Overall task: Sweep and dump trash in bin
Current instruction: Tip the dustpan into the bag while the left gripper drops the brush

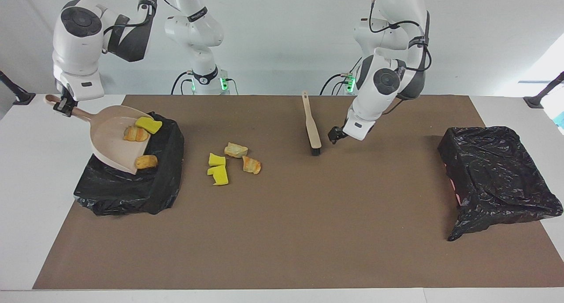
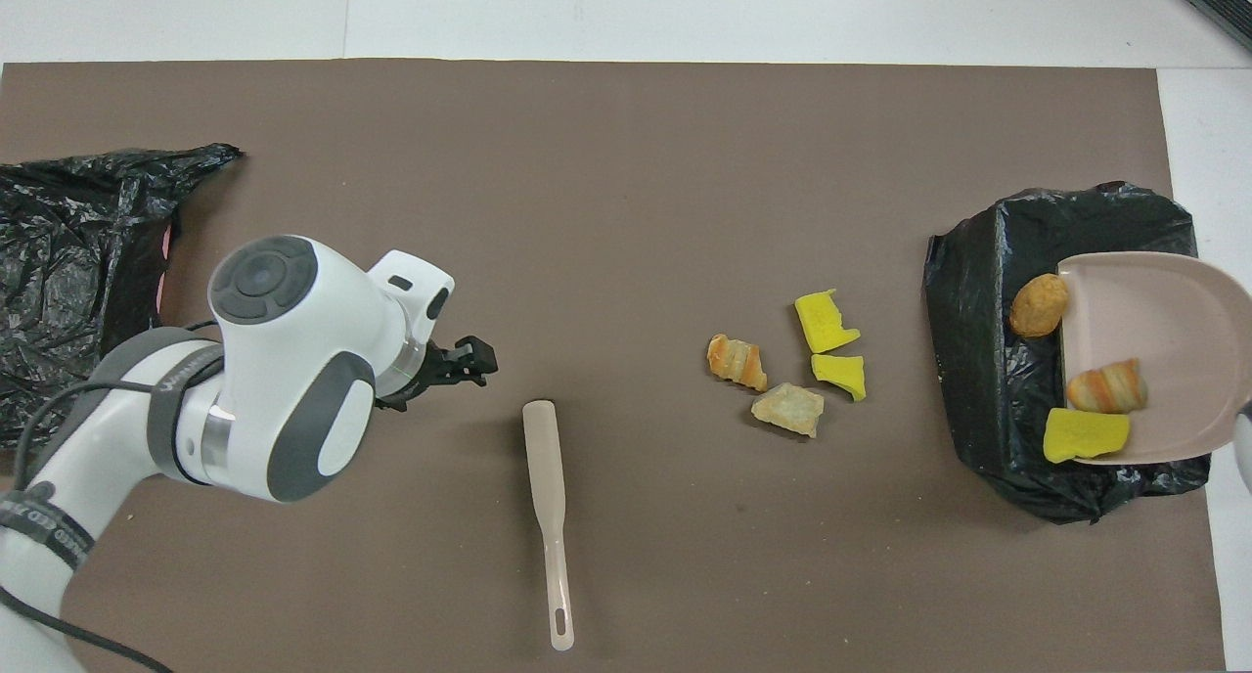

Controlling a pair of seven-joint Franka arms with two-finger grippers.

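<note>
Tipping my dustpan [image 1: 112,140] over the black-bagged bin [image 1: 132,184] at the right arm's end of the table.

My right gripper [image 1: 61,107] is clamped on the dustpan's handle; the pan slopes down toward the bin, with three bits of trash at its lip: a yellow sponge chunk [image 1: 148,124], a striped bread lump [image 1: 135,134] and an orange-brown lump [image 1: 146,161]. Four more bits [image 1: 233,160] lie in a loose cluster on the brown mat [image 1: 282,232], between that bin and the brush [image 1: 311,127]. My left gripper [image 1: 335,134] hangs just beside the brush with its jaws spread, holding nothing. A second bagged bin [image 1: 498,179] sits at the left arm's end.
</note>
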